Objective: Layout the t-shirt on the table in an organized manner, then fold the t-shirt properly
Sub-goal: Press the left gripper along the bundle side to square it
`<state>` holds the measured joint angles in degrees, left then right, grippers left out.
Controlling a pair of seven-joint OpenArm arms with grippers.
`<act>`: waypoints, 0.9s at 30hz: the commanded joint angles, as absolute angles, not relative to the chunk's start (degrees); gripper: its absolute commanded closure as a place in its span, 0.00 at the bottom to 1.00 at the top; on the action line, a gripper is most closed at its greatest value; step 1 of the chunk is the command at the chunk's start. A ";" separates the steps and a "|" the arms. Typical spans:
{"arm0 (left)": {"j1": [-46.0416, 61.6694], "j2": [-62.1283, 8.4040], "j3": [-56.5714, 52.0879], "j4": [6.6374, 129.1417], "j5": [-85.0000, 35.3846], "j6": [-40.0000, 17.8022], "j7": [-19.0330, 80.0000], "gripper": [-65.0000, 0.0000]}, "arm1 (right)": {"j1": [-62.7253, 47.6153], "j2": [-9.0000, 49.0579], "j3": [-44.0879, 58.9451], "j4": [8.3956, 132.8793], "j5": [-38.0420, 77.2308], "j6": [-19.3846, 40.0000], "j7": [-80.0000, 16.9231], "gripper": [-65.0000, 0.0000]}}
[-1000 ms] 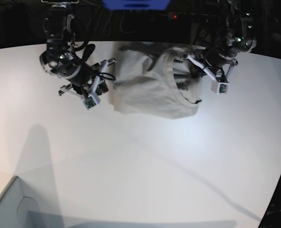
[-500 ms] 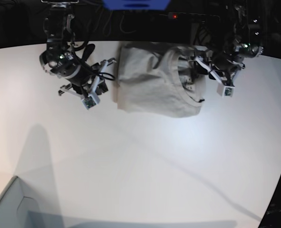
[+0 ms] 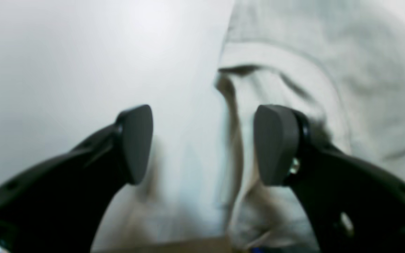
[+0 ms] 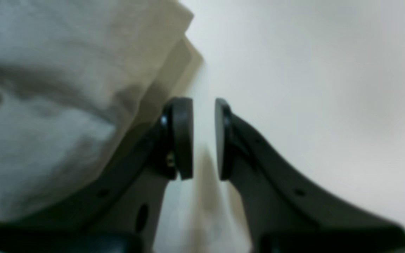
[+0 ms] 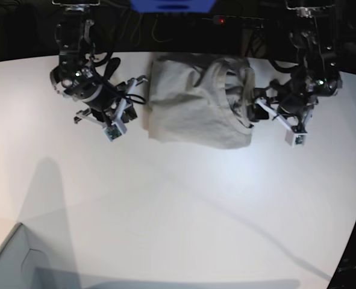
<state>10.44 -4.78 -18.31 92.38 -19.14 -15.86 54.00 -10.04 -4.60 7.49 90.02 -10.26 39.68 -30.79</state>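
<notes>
One t-shirt (image 5: 196, 108) only, lying bunched and partly doubled over on the far part of the white counter (image 5: 178, 205), between the two hands. Looks light, limp and soft, likely to sag and drag under its own weight, not slippery, not fragile; probably best pinched at a hem, a corner or the ribbed collar, where layers give some thickness, rather than mid-panel. Two hands counted. Left hand (image 3: 202, 144) spread wide and holding nothing, with the collar edge and a fold of cloth just ahead of and between its fingers (image 3: 276, 144), apart from the pads as far as the blurred wrist view shows. Right hand (image 4: 203, 138) with fingers nearly together, a narrow gap showing bare counter between them and no cloth in the gap; a stacked corner of the garment lies just beside its left finger (image 4: 181, 137), overlapping that finger in the wrist view; touching or not, cannot tell. One pale box corner (image 5: 9, 259) well apart from both hands, at the near edge. One blue object (image 5: 171, 5) beyond the counter, between the arm bases.
</notes>
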 commanded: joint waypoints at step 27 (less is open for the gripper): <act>-4.44 -3.12 -11.21 63.43 -19.91 -16.22 45.76 1.00 | -9.80 -1.71 7.87 91.47 -9.63 40.00 -29.76 0.85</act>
<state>-4.86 -3.01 -11.09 63.90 -23.14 -17.74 43.42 -10.37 -1.67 7.92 90.32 -10.33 39.70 -30.89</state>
